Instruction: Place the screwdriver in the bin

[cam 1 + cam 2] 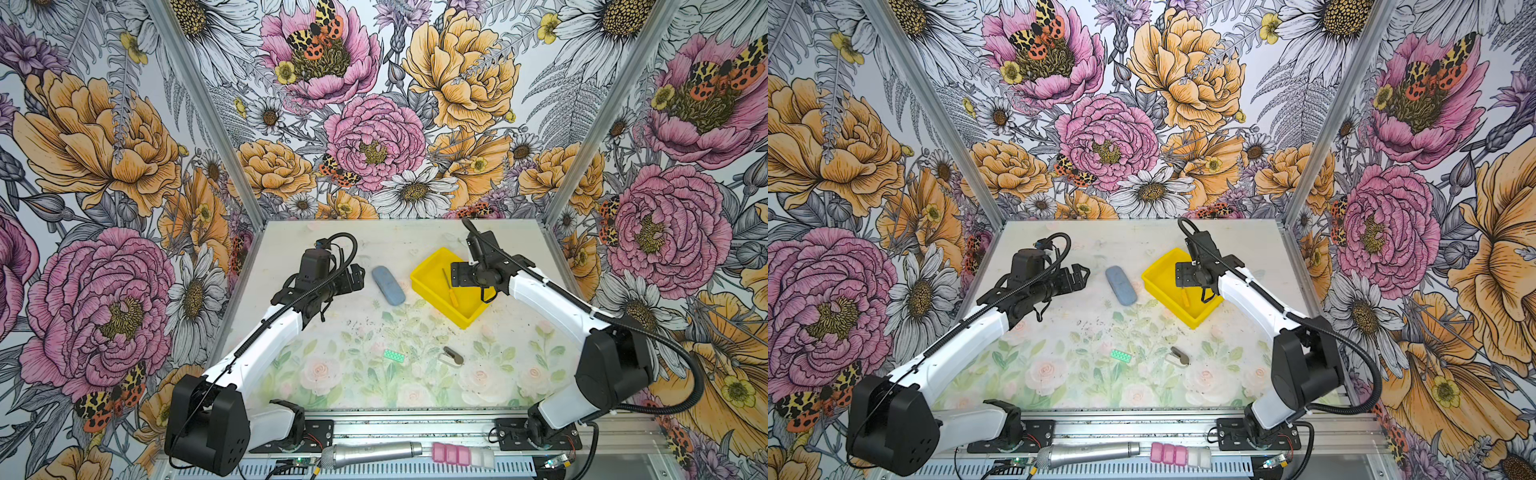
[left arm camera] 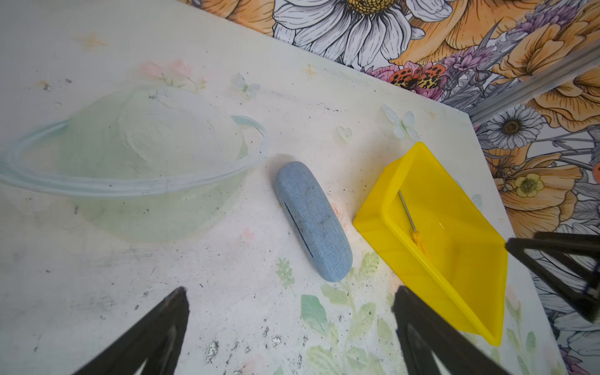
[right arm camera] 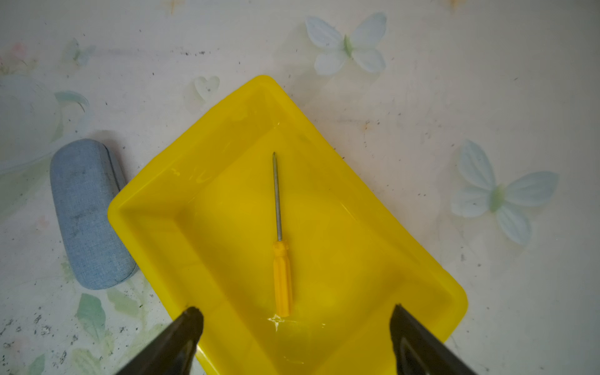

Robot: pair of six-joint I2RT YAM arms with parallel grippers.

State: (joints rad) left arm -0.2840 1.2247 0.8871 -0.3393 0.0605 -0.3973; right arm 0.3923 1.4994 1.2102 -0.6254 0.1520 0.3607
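- Right gripper (image 3: 295, 310) fingers are sitting closest to us, spread wide and gripping nothing, hanging over one short end of the bin (image 3: 357, 259).
- We are seeing the screwdriver (image 3: 281, 259) lying flat on the bin floor, inside the walls. Its handle end is lying just under the gap between those fingers, and its shaft is pointing toward the bin's opposite end.
- We are judging the placing as done, with only a clean retreat outstanding.
- Risk one: we are not managing to tell how far above the bin floor the fingertips are standing. If they are sitting below the rim, a sideways pull-out is likely catching a wall and dragging or tipping the light bin.
- Risk two: jaws closing right here could be pinching the handle and lifting the screwdriver back out.
- Risk three: the handle is slim, so a jolt to the bin could be sending it sliding, though we are expecting the walls to keep it in.
- We are noting a blue-grey case (image 3: 87, 214) lying just beside the bin. We cannot tell whether they are touching, and a shoved bin would be bumping it.
- Left gripper (image 2: 290, 290) is hovering beyond the case, well apart from the bin, with fingers spread and empty. A sweep toward the bin would be pushing the case into it.
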